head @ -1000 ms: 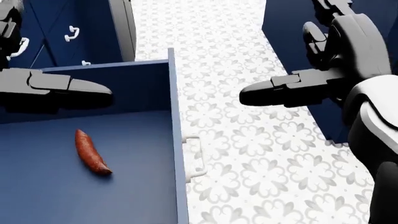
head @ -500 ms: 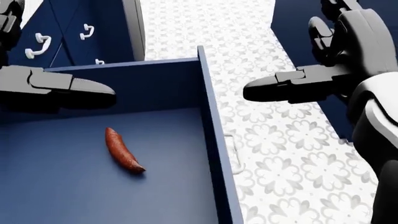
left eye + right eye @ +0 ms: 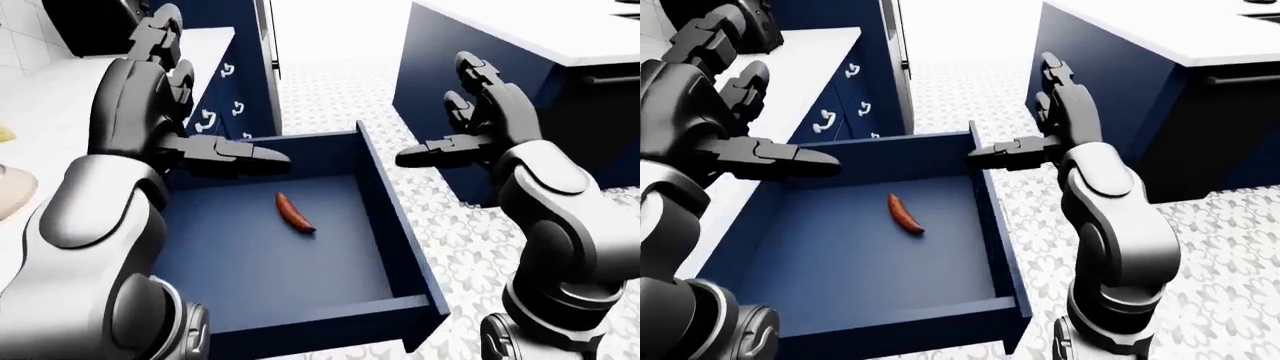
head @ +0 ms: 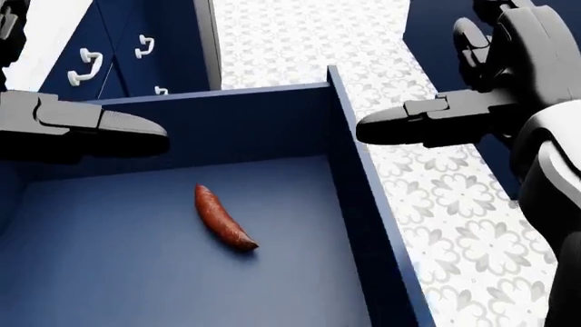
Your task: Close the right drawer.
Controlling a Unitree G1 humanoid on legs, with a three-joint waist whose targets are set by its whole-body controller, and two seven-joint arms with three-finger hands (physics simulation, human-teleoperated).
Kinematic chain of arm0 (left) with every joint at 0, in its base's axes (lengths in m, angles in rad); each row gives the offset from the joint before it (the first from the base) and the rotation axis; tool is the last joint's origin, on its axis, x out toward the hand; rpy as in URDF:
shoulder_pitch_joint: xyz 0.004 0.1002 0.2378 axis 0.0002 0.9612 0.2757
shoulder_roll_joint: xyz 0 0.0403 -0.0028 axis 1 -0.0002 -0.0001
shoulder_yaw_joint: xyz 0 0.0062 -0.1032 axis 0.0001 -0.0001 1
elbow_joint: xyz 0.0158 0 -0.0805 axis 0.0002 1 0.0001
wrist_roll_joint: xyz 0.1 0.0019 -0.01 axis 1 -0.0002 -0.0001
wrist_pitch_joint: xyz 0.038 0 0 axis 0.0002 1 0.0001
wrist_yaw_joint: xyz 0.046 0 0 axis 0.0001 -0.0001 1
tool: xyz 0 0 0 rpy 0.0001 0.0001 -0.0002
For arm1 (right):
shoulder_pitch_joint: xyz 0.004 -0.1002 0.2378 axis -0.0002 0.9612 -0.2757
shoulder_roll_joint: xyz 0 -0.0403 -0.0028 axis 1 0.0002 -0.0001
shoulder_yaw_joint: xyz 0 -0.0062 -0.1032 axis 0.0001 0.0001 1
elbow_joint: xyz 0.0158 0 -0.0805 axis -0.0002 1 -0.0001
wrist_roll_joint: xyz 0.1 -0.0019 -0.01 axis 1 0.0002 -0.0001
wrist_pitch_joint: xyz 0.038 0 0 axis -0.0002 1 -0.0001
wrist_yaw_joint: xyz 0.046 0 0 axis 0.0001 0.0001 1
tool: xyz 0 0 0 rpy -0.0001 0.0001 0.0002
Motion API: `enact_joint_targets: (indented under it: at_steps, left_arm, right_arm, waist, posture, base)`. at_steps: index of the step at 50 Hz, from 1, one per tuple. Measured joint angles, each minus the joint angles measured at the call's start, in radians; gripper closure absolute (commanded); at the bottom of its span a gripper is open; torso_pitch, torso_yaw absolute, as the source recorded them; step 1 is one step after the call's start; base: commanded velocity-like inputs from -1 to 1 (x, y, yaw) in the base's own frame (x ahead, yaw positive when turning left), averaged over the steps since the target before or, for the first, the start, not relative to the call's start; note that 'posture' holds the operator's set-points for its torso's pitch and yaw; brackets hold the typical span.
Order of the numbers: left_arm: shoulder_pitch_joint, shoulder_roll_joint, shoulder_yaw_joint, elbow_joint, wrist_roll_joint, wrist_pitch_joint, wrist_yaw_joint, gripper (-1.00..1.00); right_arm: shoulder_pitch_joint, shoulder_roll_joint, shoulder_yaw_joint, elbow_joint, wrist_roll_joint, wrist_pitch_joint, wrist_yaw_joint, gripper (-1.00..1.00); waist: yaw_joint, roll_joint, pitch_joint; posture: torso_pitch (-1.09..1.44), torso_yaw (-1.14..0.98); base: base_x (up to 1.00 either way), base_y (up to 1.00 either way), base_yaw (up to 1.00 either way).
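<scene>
Below both open-fingered hands, the open drawer [image 3: 300, 262] extends toward the camera; the right hand [image 3: 480, 135] hovers beside its right wall, farther from the camera than the left hand [image 3: 170, 127].

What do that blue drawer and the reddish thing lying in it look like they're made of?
The drawer looks like painted wood or board: flat, matte navy panels with square edges and no grain showing. The reddish thing looks like a sausage: smooth, slightly glossy brown-red skin, curved and tapered. Both are simulator renders, so this is only a guess.
</scene>
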Motion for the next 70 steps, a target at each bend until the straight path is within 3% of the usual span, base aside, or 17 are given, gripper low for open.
enact_joint_targets:
  at_steps: [2,5,12,14,17,21,31,38,43,52,70]
  left_arm:
    - [0.013,0.003,0.009,0.005,0.006,0.007,0.002,-1.0]
    - [0.002,0.005,0.01,0.006,0.015,0.027,0.005,-1.0]
    - [-0.015,0.008,0.002,-0.007,0.015,0.028,-0.001,-1.0]
    - [-0.017,0.008,0.001,-0.007,0.017,0.027,-0.002,-1.0]
    - [-0.01,0.002,-0.01,-0.015,0.013,0.026,-0.009,-1.0]
    - [-0.005,0.003,-0.006,-0.001,0.015,0.035,-0.011,-1.0]
    - [-0.004,0.003,-0.003,-0.004,0.024,0.028,-0.015,-1.0]
    - [-0.006,0.004,-0.006,-0.005,0.027,0.029,-0.017,-1.0]
    - [-0.003,0.008,-0.007,-0.018,0.028,0.038,-0.021,-1.0]
    - [-0.029,0.013,-0.019,-0.018,0.034,0.057,-0.022,-1.0]
    - [-0.034,0.017,-0.031,-0.029,0.044,0.061,-0.033,-1.0]
  right_arm:
    - [0.01,0.012,0.013,-0.002,0.003,0.002,0.002,-1.0]
    - [0.01,0.012,0.023,0.003,0.016,0.023,0.011,-1.0]
    - [0.0,0.005,0.013,-0.015,0.003,0.008,0.008,-1.0]
    - [-0.001,0.007,0.011,-0.015,0.003,0.007,0.009,-1.0]
    - [-0.003,0.008,-0.018,-0.014,0.009,0.022,0.006,-1.0]
    - [-0.01,0.013,-0.022,0.008,0.023,0.037,-0.006,-1.0]
    - [-0.051,0.004,-0.105,0.038,0.162,0.053,-0.057,-1.0]
    - [-0.062,-0.078,-0.087,0.128,0.219,0.019,-0.104,-1.0]
    - [-0.057,-0.138,-0.068,0.188,0.2,-0.021,-0.097,-1.0]
    - [-0.038,-0.203,-0.091,0.345,0.133,-0.132,-0.027,-1.0]
    - [0.027,-0.238,-0.113,0.75,0.035,-0.487,0.086,-1.0]
  waist:
    - [0.013,-0.012,0.01]
    - [0.011,-0.024,0.006]
    - [0.004,-0.096,0.007]
    - [0.005,-0.13,0.003]
    - [0.013,-0.106,0.027]
    - [0.016,-0.094,0.03]
    - [0.017,-0.085,0.023]
    - [0.015,-0.086,0.022]
    - [0.015,-0.089,0.023]
    - [0.014,-0.092,0.026]
    - [0.012,-0.093,0.026]
  posture:
    - [0.0,0.0]
    - [0.0,0.0]
    - [0.0,0.0]
    - [0.0,0.0]
    - [0.0,0.0]
    - [0.0,0.0]
    - [0.0,0.0]
    - [0.0,0.0]
    - [0.0,0.0]
    - [0.0,0.0]
    - [0.0,0.0]
  base:
    - [0.0,0.22,0.0]
    - [0.0,0.22,0.0]
    - [0.0,0.22,0.0]
    - [0.0,0.11,0.0]
    - [0.0,0.0,0.0]
    - [0.0,0.0,0.0]
    - [0.0,0.0,0.0]
    - [0.0,0.0,0.0]
    - [0.0,0.0,0.0]
    - [0.0,0.0,0.0]
    - [0.0,0.0,0.0]
